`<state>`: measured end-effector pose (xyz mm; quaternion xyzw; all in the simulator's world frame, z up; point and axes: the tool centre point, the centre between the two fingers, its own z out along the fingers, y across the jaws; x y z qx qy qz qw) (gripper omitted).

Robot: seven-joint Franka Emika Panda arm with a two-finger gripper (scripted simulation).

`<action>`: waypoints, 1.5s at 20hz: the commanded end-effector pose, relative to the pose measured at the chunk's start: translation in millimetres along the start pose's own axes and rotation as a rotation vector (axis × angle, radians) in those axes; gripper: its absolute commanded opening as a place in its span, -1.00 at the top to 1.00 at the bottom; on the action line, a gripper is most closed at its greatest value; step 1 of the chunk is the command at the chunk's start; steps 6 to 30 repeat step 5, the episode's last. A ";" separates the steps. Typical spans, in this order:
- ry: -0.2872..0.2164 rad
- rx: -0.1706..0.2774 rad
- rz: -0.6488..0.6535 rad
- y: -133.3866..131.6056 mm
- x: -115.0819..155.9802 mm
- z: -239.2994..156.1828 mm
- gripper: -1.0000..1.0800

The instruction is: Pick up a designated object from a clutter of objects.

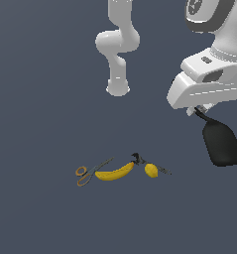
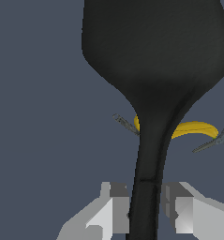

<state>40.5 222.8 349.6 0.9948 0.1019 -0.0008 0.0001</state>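
My gripper (image 2: 144,208) is shut on the thin handle of the matte black spatula (image 2: 153,56), the designated object. In the exterior view the spatula (image 1: 222,144) hangs blade-down from the gripper (image 1: 200,112), high above the floor at the exterior view's right. Below and to its left lies the rest of the clutter: a yellow banana (image 1: 115,172), a yellow lemon (image 1: 150,170), orange-handled scissors (image 1: 88,172) and a small dark tool (image 1: 137,158). In the wrist view the banana (image 2: 193,129) shows partly behind the spatula's neck, with the scissors (image 2: 216,139) beside it.
The white robot arm's base (image 1: 118,88) stands on the dark floor behind the clutter. A thin grey tool tip (image 1: 163,170) sticks out beside the lemon.
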 end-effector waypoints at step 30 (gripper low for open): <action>0.002 0.000 0.000 -1.6 4.6 -6.0 1.00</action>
